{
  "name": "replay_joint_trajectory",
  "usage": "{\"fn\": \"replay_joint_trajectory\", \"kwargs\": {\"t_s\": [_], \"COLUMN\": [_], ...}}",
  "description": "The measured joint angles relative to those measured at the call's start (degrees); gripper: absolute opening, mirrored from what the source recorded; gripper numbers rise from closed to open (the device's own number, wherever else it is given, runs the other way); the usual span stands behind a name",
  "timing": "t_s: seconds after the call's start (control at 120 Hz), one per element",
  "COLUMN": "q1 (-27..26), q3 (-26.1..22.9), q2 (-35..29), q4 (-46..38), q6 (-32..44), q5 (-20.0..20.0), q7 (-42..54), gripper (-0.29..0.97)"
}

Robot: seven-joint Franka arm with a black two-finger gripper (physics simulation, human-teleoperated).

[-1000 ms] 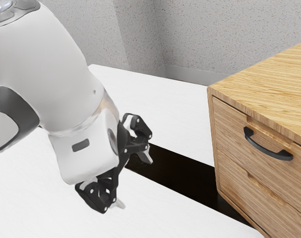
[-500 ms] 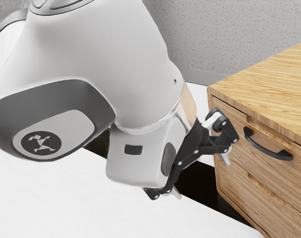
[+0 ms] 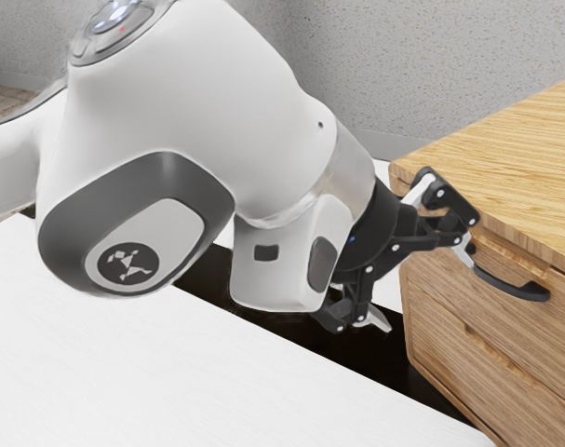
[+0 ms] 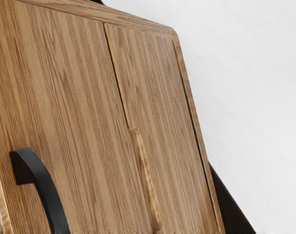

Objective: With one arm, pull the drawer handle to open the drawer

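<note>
Exterior view, read from nine o'clock across to three. At nine o'clock lies the white table (image 3: 124, 382), crossed by a dark gap (image 3: 384, 358) that runs toward the foot of the cabinet (image 3: 505, 154).

The arm (image 3: 198, 158) takes up the middle. Its wrist is bent so the hand faces three o'clock, roughly square to the drawer fronts. That pose suits a straight pull back along the drawer's travel.

The gripper (image 3: 423, 289) is spread wide and clamps nothing. One finger rides up at about one o'clock from the wrist, with its tip just beside the near end of the handle (image 3: 510, 285). The other hangs down at about six o'clock, seen against the dark gap. Whether the upper tip actually touches the handle I cannot tell. The wide spread looks meant to bracket the bar before closing. The fingers sit at the handle's end rather than its middle, though, so I judge the hand needs to carry on toward three o'clock first.

At three o'clock stands the wooden cabinet. The black handle is mounted on the upper drawer (image 3: 543, 328), whose front lies flush with the frame. The drawer is therefore shut and the pull has not begun. The lower drawer (image 3: 477, 382) sits at about seven o'clock from the handle.

Wrist view, close on the wood, shows the handle arching off the upper drawer's face just ahead of the hand. The seam between the two fronts is tight, and a wooden lip (image 4: 145, 180) runs along it.
</note>
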Motion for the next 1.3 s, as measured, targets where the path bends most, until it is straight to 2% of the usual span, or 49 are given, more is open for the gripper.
{"fn": "replay_joint_trajectory", "kwargs": {"t_s": [0.408,0.833,1.108,1.225,1.3], "q1": [1.8,3.1,3.5,3.4,3.1], "q3": [1.0,1.7,1.8,1.8,2.0], "q2": [3.9,5.5,6.2,5.4,4.1], "q4": [-2.1,-2.7,-3.2,-3.4,-4.5], "q6": [7.5,10.6,11.7,11.8,11.8], "q5": [-2.2,-4.0,-4.8,-5.1,-5.1], "q7": [3.0,4.2,4.5,4.3,4.2], "gripper": [0.66,0.66,0.73,0.49,0.40]}}
